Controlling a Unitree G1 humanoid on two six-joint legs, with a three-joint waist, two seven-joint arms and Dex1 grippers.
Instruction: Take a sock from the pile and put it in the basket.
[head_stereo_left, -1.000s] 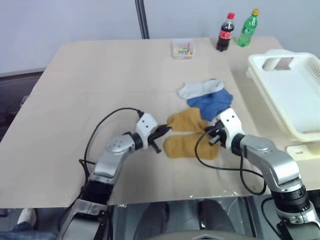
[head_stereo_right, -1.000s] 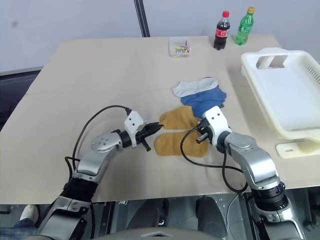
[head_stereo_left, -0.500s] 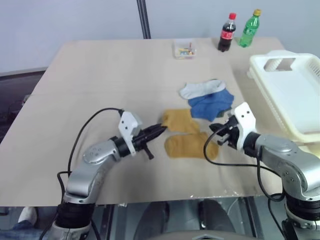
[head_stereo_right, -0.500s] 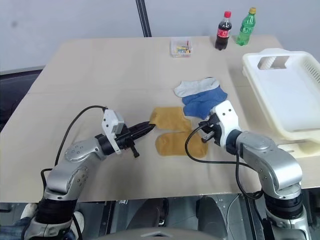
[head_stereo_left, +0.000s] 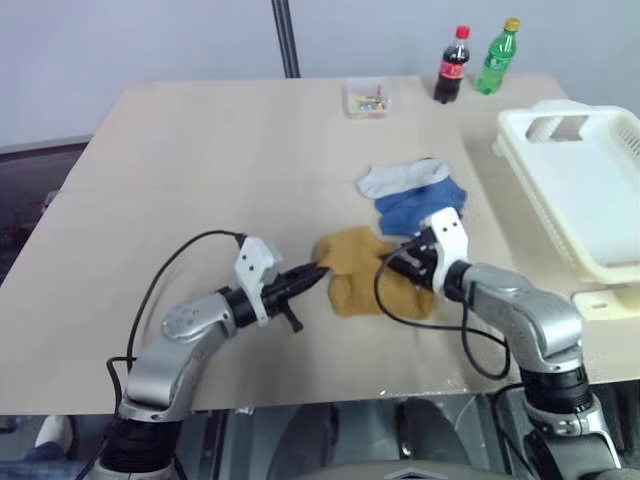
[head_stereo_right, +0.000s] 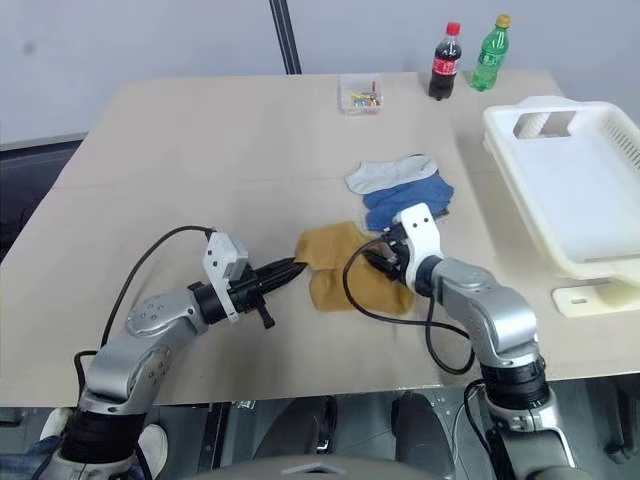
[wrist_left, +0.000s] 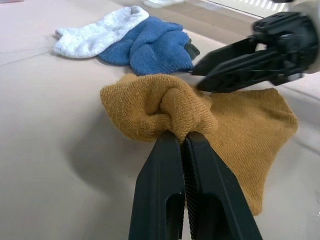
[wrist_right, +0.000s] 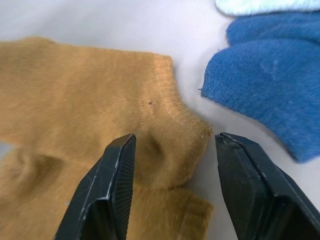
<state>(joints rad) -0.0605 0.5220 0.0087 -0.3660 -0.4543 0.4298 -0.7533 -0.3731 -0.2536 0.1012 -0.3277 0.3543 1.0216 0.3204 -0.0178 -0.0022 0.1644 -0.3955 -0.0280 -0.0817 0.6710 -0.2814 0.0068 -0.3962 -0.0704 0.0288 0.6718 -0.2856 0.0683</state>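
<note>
The left gripper (wrist_left: 182, 137) pinches a bunched fold of a mustard sock (head_stereo_left: 350, 250) near the table's (head_stereo_left: 200, 160) front edge. The right gripper (wrist_right: 172, 145) stands open astride a second mustard sock (wrist_right: 75, 90). The basket (head_stereo_left: 590, 190), at the right edge, looks empty, so carrying and dropping remain.

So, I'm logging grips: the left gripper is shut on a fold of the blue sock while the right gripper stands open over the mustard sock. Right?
Not quite: the left gripper is shut on the mustard sock, not the blue sock, as the left wrist view shows. The right gripper does stand open over the mustard sock.
</note>
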